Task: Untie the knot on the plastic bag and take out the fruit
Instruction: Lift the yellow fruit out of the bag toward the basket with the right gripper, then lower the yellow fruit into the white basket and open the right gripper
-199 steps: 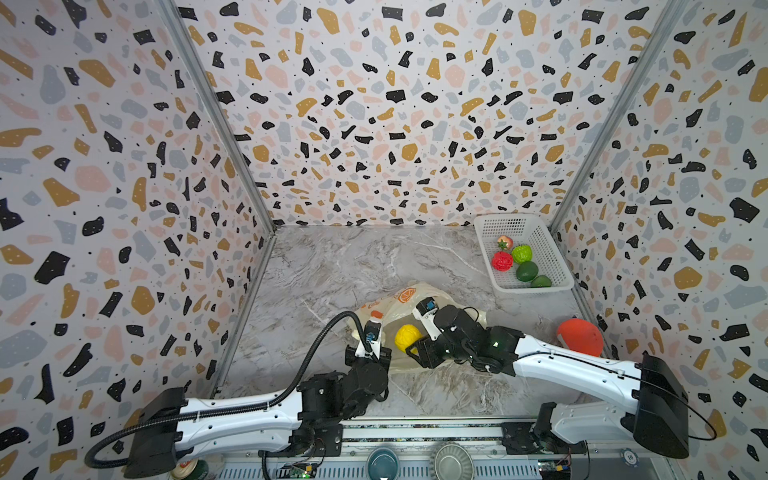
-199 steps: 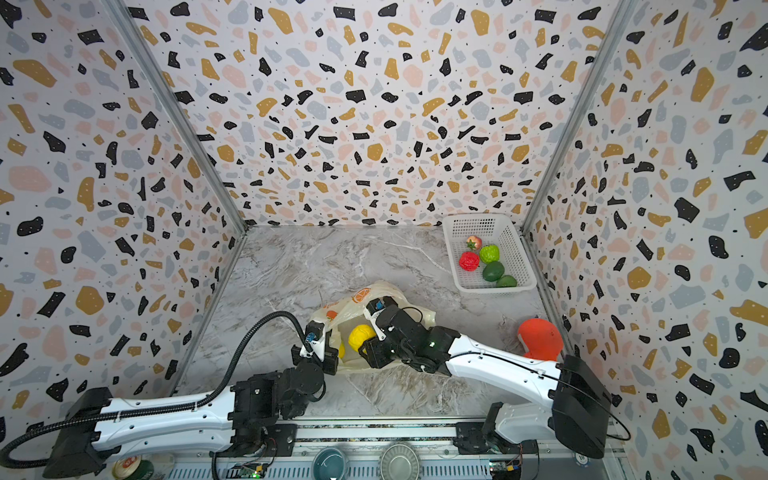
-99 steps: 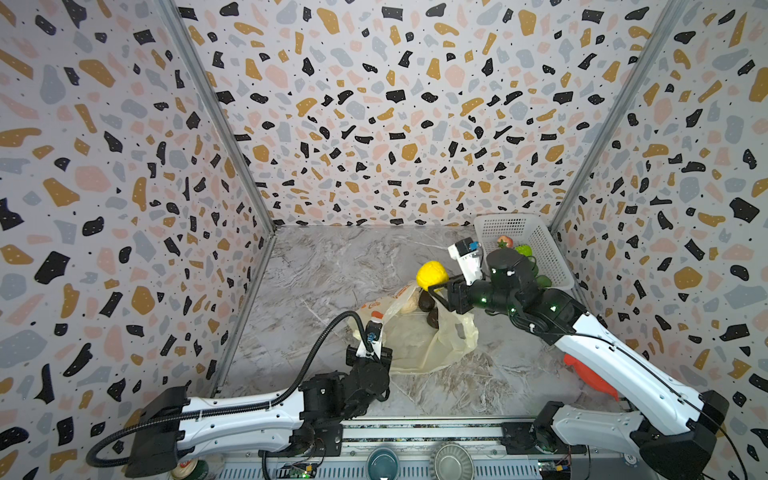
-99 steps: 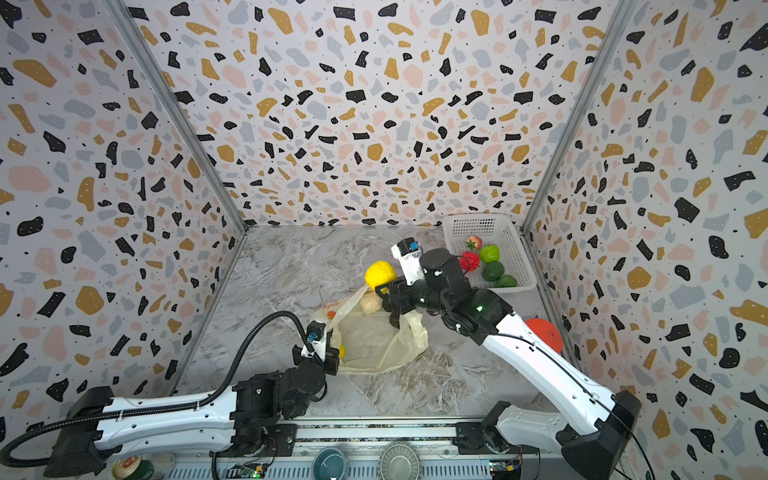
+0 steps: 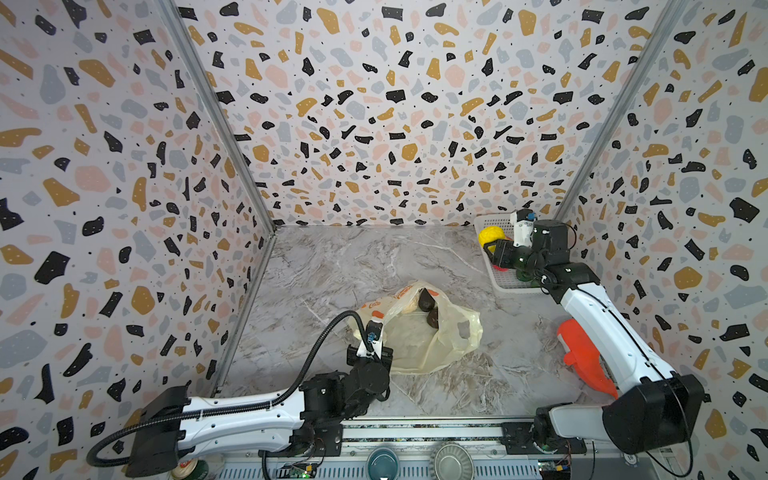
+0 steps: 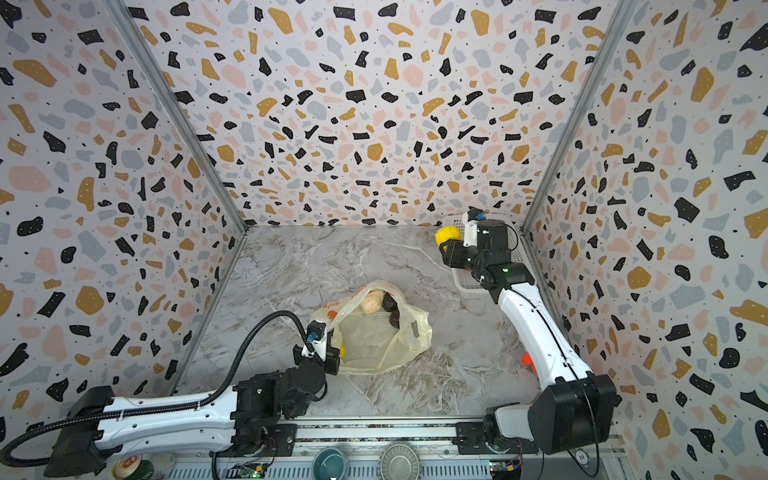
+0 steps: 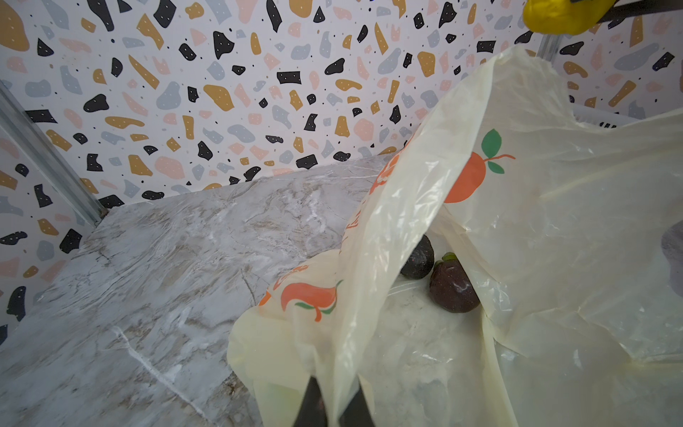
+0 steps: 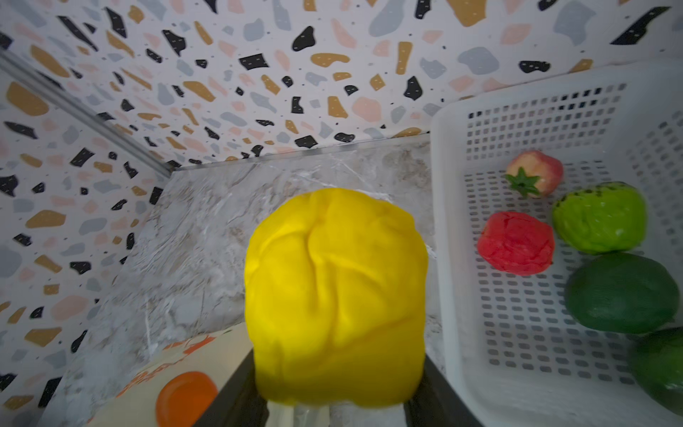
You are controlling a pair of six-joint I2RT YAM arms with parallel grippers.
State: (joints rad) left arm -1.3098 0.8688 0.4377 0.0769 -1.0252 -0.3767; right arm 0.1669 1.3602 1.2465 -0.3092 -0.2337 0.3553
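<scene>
The pale-yellow plastic bag (image 5: 428, 338) (image 6: 376, 343) lies mid-table with its mouth gaping; the knot is not in view. Two dark fruits (image 5: 427, 300) (image 7: 454, 286) and a beige one (image 6: 371, 302) sit inside. My left gripper (image 7: 334, 401) (image 5: 376, 330) is shut on the bag's near rim, holding the film up. My right gripper (image 8: 334, 388) (image 5: 494, 248) is shut on a yellow fruit (image 8: 334, 281) (image 5: 491, 237) (image 6: 448, 235), raised at the left rim of the white basket (image 5: 505, 286).
The basket (image 8: 443, 222) in the back right corner holds a red fruit (image 8: 515, 244), a strawberry (image 8: 534, 177) and green fruits (image 8: 600, 216). An orange-red object (image 5: 582, 353) lies by the right wall behind my right arm. Two bowls (image 5: 382, 463) sit at the front rail.
My right gripper has lifted the yellow fruit out of the bag and carried it to the back right, up to the basket's edge. The left gripper has kept its hold on the bag.
</scene>
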